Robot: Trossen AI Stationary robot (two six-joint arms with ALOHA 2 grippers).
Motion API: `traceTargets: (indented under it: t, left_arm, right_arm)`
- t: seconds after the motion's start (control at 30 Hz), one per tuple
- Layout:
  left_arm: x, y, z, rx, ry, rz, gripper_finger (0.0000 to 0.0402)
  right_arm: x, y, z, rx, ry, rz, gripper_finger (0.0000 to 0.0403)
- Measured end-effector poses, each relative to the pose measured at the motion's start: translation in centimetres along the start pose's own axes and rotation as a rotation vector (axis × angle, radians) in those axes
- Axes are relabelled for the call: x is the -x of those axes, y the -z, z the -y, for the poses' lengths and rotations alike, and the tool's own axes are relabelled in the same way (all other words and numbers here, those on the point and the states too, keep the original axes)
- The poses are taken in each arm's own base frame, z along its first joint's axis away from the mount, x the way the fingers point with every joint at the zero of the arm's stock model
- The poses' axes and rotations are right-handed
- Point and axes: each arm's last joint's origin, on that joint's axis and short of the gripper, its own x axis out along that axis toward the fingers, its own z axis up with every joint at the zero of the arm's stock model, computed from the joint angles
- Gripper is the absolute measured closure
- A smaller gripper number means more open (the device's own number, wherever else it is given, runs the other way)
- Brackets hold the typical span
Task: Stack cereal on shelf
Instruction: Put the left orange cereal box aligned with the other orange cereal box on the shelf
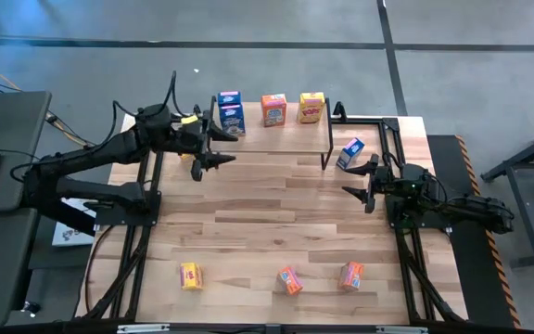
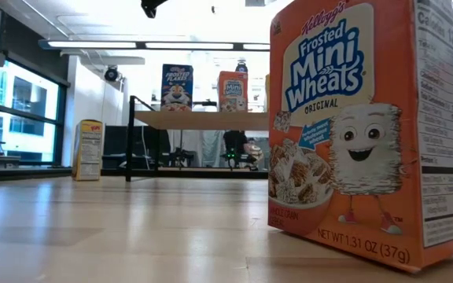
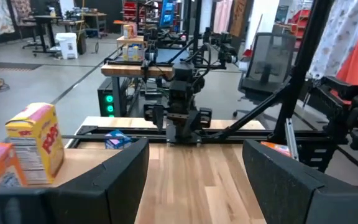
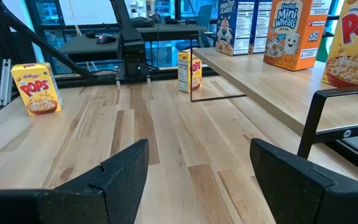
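Left gripper over the table's far left, just in front of the shelf, fingers spread wide and empty, touching nothing. On the shelf's light plank, left to right: two blue boxes one behind the other, an orange box, a yellow box, all upright. Off the shelf's right end, another blue box lying tilted on the table, close to the right gripper, likewise wide apart with nothing between its fingers. Along the near edge: a yellow box, an orange box, a second orange box. Readable from table height: a Mini Wheats front filling the frame. In the right wrist view: a further yellow box standing beyond the shelf's left end.
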Motion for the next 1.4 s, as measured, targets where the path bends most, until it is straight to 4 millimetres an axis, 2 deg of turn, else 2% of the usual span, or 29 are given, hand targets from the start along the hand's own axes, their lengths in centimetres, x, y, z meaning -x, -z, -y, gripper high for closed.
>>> traceTargets:
  t: [0.27,0.7,1.0,1.4]
  left_arm:
    - [-0.5,0.0,1.1,-0.001,-0.040,0.002,0.0151]
    - [-0.7,-0.4,1.7,-0.015,-0.100,0.038,0.0151]
    - [-0.7,-0.4,1.7,-0.015,-0.100,0.038,0.0151]
    - [-0.7,-0.4,1.7,-0.015,-0.100,0.038,0.0151]
  right_arm:
    - [0.0,-0.3,-0.3,-0.039,-0.090,0.031,0.0129]
    - [0.1,-0.8,-0.4,-0.444,-0.170,0.043,0.0129]
    - [0.2,-1.8,-0.6,-0.456,-0.248,0.137,0.0129]
    - [1.2,-4.6,-0.7,-0.451,-0.345,0.374,0.0129]
